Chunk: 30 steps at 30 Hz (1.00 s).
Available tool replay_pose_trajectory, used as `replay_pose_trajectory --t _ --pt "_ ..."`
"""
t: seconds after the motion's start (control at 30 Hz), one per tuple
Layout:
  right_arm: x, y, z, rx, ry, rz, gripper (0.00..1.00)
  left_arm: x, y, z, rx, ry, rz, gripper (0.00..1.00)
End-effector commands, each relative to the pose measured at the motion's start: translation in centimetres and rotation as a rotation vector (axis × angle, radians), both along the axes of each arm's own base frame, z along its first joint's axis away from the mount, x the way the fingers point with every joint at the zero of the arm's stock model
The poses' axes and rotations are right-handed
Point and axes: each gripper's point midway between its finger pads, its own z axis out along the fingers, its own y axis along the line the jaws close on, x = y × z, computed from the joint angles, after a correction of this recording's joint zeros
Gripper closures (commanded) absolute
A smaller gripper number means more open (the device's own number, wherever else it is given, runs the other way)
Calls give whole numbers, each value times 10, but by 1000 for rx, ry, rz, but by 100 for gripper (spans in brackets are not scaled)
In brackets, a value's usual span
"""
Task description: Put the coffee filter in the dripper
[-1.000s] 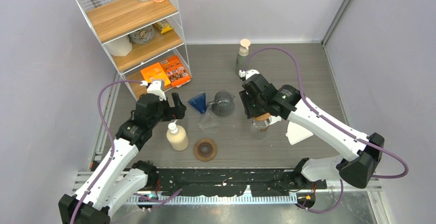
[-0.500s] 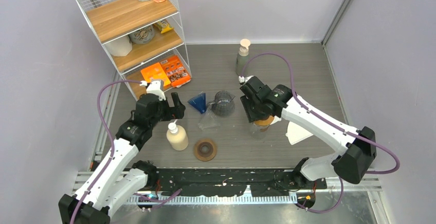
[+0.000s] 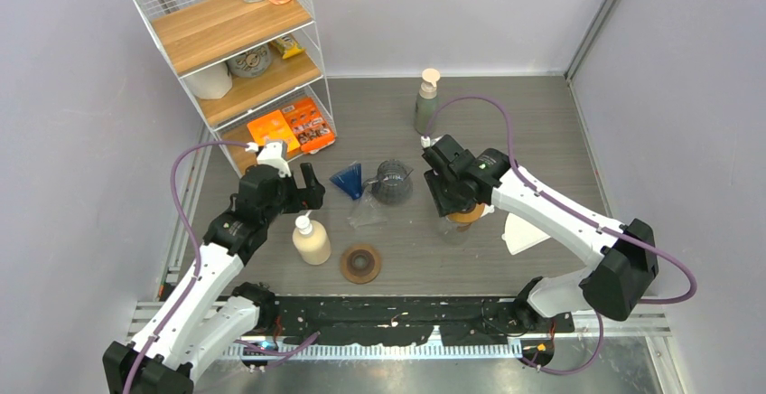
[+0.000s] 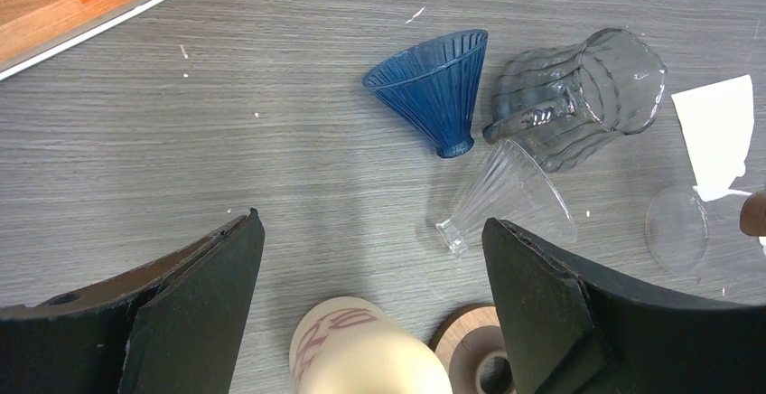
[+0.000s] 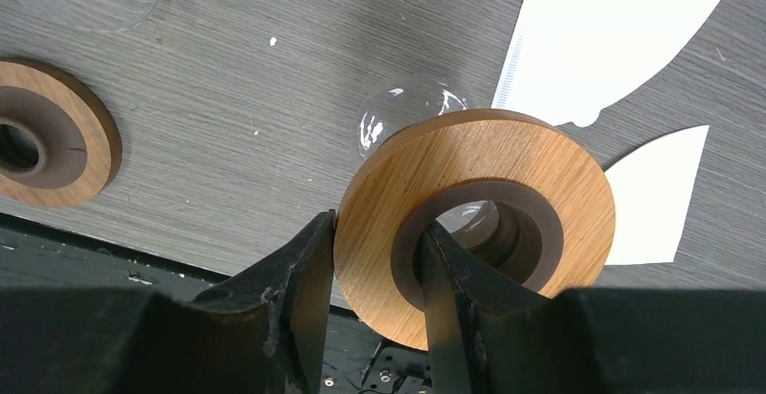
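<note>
While the right jaws pinch the rim of a wooden collar, one finger outside the wood and the other down through its dark-lined hole, the coffee filter lies flat on the table just beyond, untouched! That grip makes sense to me. Holding by the edge leaves the opening free, and the collar sits over a clear glass dripper, so I'd say the seat is being set up before any paper goes in. A second white paper lies right beside the collar.

Over on the other side, the left jaws hang spread wide above the table, holding nothing, close to a cream pump bottle. Ahead of them a blue dripper and a clear ribbed cone lie tipped on their sides and a smoky glass pitcher stands upright, with a spare wooden ring flat nearby. My guess is that arm is simply parked out of the way.

Now the tricky bits. The wood covers most of the glass, so I can't tell whether the collar rests on it or hangs just above. From overhead the right wrist hides the grip entirely. One paper runs off the wrist view's edge, and the other slips behind the collar.
</note>
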Motion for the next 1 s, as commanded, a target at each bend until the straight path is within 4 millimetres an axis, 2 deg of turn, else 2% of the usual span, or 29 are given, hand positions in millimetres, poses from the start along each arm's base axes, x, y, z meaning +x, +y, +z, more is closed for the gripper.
replay_pose_trajectory --t 0.0,0.53,0.8,0.97 --pt "5 4 -1 16 -6 1 63 2 3 5 13 -24 10 1" --pt "5 6 12 55 -31 0 38 2 4 4 16 -23 13 1" --pt "8 4 37 82 -114 53 27 1 2 4 10 -26 4 1" --pt "10 5 64 159 -231 89 20 1 0 6 -1 -34 -6 1"
